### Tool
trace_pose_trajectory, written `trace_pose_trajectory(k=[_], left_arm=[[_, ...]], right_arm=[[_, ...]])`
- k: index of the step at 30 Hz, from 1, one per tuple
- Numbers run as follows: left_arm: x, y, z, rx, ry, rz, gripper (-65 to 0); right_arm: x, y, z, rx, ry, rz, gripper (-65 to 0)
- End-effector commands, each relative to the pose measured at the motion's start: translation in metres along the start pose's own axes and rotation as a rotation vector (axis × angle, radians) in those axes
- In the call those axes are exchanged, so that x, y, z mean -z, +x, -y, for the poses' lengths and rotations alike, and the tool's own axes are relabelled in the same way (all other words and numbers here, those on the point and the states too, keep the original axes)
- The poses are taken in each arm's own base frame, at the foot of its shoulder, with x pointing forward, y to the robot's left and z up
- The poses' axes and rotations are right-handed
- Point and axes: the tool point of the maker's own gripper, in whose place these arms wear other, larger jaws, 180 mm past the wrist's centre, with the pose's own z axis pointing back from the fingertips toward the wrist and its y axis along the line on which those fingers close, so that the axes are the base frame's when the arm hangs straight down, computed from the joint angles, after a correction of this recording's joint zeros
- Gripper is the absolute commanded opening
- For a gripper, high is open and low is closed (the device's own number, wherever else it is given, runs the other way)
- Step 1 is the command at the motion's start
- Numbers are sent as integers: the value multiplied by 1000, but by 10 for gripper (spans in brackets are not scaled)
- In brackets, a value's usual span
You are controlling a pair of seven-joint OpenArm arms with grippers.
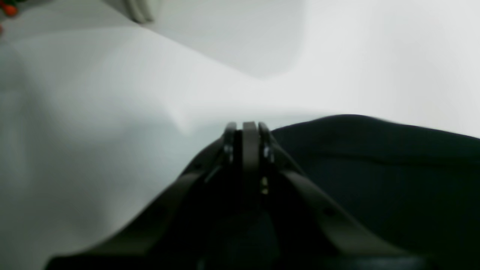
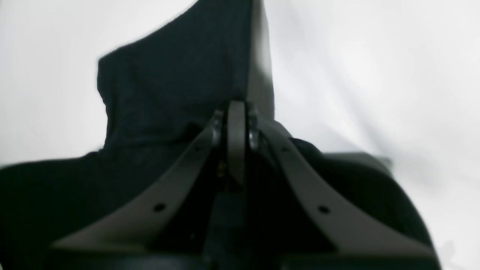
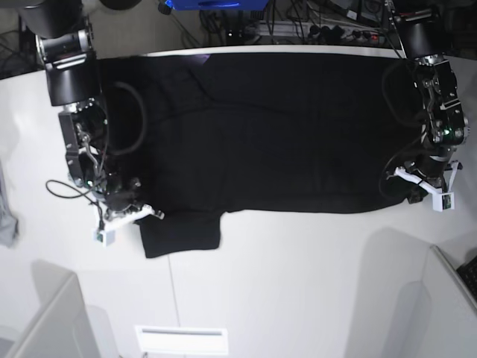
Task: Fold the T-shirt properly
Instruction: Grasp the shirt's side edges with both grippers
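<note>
The black T-shirt (image 3: 261,127) lies spread flat across the white table (image 3: 298,283), with one short sleeve (image 3: 182,237) sticking out toward the front left. No print shows. My right gripper (image 3: 145,214) is at the shirt's front edge beside that sleeve. In the right wrist view its jaws are pressed together (image 2: 236,110), with black cloth (image 2: 168,82) bunched around them. My left gripper (image 3: 408,195) is at the shirt's front right corner. In the left wrist view its jaws are together (image 1: 250,127) at the edge of the black cloth (image 1: 375,161).
A grey garment (image 3: 6,212) hangs at the table's left edge. Cables and equipment (image 3: 298,22) run behind the far edge. White panels stand at the front left (image 3: 45,321) and front right (image 3: 455,291).
</note>
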Motion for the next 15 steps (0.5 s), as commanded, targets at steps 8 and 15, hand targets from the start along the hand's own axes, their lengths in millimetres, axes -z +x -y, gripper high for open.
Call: trace_pose_trajectory(k=[8, 15], left_arm=[[-21, 30, -18, -54, 14, 64, -650], [-32, 25, -13, -20, 7, 62, -650]], right_arm=[[-17, 21, 8, 30, 3, 52, -650], [-35, 20, 12, 52, 14, 59, -650]])
